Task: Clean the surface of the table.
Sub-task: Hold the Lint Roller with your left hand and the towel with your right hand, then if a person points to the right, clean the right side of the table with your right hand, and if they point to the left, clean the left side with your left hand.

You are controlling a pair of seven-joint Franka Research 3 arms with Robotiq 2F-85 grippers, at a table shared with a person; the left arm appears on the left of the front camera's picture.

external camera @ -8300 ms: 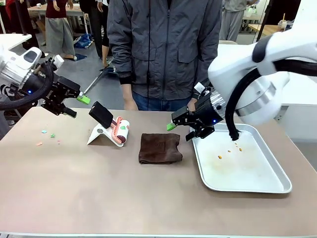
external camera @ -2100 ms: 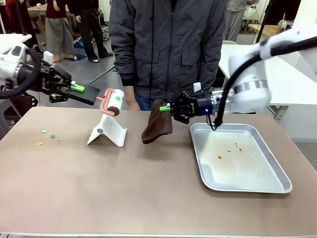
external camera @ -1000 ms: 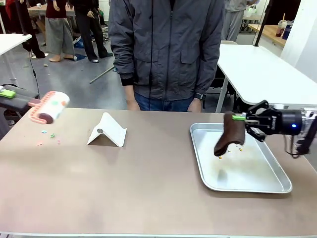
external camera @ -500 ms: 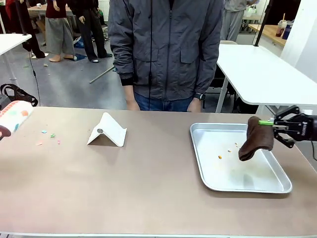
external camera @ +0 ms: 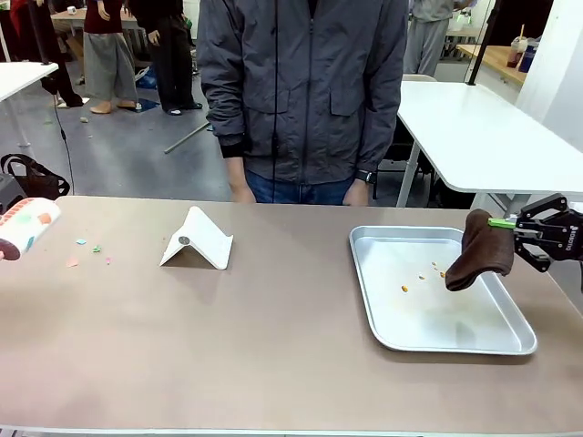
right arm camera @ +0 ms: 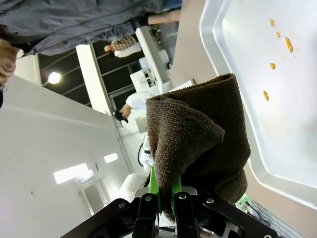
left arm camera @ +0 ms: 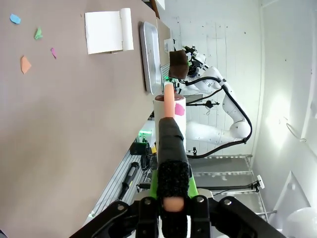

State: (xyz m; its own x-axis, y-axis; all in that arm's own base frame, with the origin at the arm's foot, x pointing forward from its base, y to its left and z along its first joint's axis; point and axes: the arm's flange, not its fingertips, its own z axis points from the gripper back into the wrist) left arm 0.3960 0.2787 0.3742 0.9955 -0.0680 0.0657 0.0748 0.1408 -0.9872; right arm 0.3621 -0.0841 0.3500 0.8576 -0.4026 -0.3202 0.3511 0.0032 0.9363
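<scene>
Left gripper point(left arm camera: 172, 187): jaws closed on the black handle of a lint roller point(left arm camera: 170, 124), green pads pressed to either side of the grip; the handle runs straight out from the jaws and ends in the white roll, which carries coloured specks and is held above the table point(left arm camera: 64, 124), clear of it. Ahead of those jaws and off to one side, coloured paper scraps point(left arm camera: 25, 64) lie loose on the brownish-tan top; further out stands a white folded stand point(left arm camera: 106, 31), and beyond that a silver metal tray point(left arm camera: 148, 49). Right gripper point(right arm camera: 163, 197): jaws closed on a brown cloth point(right arm camera: 198, 144), pinched at one bunched edge, the rest of the fabric hanging folded just past the fingertips. Beyond the cloth lies the tray floor, with several small orange crumbs point(right arm camera: 289, 44) scattered on it, apart from the cloth. From the front, this gripper point(external camera: 504, 224) holds the cloth over the tray's right rim point(external camera: 510, 305); whether the fabric touches the tray cannot be told. The table spans the whole width below both sets of jaws. At its far edge, past the stand and the tray, a person point(external camera: 305, 91) in a grey jacket stands facing the table
</scene>
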